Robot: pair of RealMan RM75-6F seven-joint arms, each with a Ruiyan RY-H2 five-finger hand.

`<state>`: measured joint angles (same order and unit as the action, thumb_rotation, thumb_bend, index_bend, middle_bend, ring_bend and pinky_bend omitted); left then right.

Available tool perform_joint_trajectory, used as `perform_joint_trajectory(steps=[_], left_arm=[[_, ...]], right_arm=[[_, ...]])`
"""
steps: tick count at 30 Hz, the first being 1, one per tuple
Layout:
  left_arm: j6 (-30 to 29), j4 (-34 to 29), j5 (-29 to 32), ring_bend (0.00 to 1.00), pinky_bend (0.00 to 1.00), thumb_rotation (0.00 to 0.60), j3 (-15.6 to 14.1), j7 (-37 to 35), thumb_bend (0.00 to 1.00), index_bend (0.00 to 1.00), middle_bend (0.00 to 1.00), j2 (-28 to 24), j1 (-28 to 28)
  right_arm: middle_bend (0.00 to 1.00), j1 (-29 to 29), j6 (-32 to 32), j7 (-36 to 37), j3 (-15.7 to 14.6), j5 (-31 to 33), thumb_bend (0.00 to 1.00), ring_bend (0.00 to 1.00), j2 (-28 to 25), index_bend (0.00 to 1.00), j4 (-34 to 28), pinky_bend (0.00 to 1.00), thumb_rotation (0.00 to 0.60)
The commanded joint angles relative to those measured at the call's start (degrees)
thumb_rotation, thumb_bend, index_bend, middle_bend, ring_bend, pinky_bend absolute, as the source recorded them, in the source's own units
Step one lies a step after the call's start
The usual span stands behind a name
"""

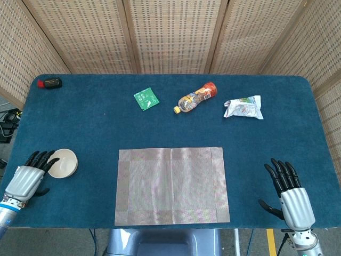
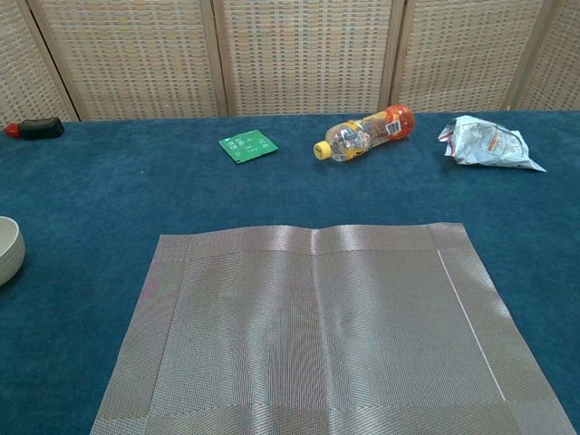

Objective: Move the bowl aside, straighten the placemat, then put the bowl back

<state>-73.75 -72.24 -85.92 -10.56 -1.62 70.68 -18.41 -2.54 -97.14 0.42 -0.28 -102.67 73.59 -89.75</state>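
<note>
A cream bowl point(image 1: 64, 162) stands on the blue table at the near left, left of the mat; only its edge point(image 2: 7, 250) shows in the chest view. The grey woven placemat point(image 1: 171, 184) lies flat near the front edge, and it point(image 2: 317, 326) fills the chest view's foreground with nothing on it. My left hand point(image 1: 25, 180) is just left of the bowl, fingers stretched toward its rim, fingertips point(image 1: 52, 159) at the rim, holding nothing. My right hand point(image 1: 290, 194) hovers at the near right, fingers spread, apart from the mat. Neither hand shows in the chest view.
Along the far side lie a green packet point(image 1: 146, 98), a tipped plastic bottle point(image 1: 196, 97) with a yellow cap end, and a crumpled snack bag point(image 1: 243, 107). A black and red object point(image 1: 51, 82) sits at the far left corner. Woven screens close off the back.
</note>
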Motion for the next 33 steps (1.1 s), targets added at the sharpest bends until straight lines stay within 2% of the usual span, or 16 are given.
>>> perform_joint_trajectory(steps=[1, 13, 19, 21, 24, 27, 30, 33], left_arm=[[3.48, 4.7, 2.26, 0.0, 0.0, 0.6, 1.49, -2.4, 0.18, 0.18, 0.0, 2.84, 0.7], [5.7, 11.61, 1.25, 0.0, 0.0, 0.6, 4.7, -2.95, 0.19, 0.29, 0.0, 9.89, -0.4], [6.2, 12.3, 0.33, 0.0, 0.0, 0.6, 5.33, -0.86, 0.2, 0.45, 0.0, 12.83, -0.94], [6.4, 13.15, 0.42, 0.0, 0.0, 0.6, 5.67, 0.19, 0.21, 0.56, 0.0, 14.23, -0.93], [6.68, 13.82, 0.59, 0.0, 0.0, 0.6, 5.95, 0.59, 0.3, 0.67, 0.0, 15.61, -0.83], [5.55, 14.29, -0.03, 0.0, 0.0, 0.6, 6.21, 0.5, 0.43, 0.72, 0.0, 16.52, -0.59], [3.53, 13.78, -1.04, 0.0, 0.0, 0.6, 6.61, -0.09, 0.48, 0.75, 0.0, 16.51, -0.39], [1.81, 12.6, -2.12, 0.0, 0.0, 0.6, 6.99, -0.37, 0.49, 0.76, 0.0, 15.91, -0.49]], right_arm=[[0.0, 0.04, -0.1, 0.1, -0.05, -0.11, 0.19, 0.0, -0.06, 0.04, -0.05, 0.0, 0.6], [0.0, 0.1, -0.02, -0.11, -0.59, -0.96, 0.19, 0.0, 0.05, 0.04, -0.23, 0.0, 0.6], [0.0, 0.14, -0.06, -0.05, -0.55, -0.91, 0.19, 0.0, 0.03, 0.04, -0.22, 0.0, 0.6], [0.0, 0.15, -0.14, 0.02, -0.55, -0.99, 0.19, 0.0, -0.02, 0.04, -0.23, 0.0, 0.6], [0.0, 0.21, -0.32, 0.18, -0.58, -1.08, 0.19, 0.0, -0.06, 0.04, -0.26, 0.0, 0.6], [0.0, 0.29, -0.54, 0.36, -0.55, -1.12, 0.18, 0.0, -0.13, 0.04, -0.25, 0.0, 0.6], [0.0, 0.32, -0.66, 0.54, -0.56, -1.22, 0.19, 0.0, -0.19, 0.04, -0.23, 0.0, 0.6], [0.0, 0.3, -0.69, 0.59, -0.62, -1.42, 0.19, 0.0, -0.2, 0.05, -0.24, 0.0, 0.6]])
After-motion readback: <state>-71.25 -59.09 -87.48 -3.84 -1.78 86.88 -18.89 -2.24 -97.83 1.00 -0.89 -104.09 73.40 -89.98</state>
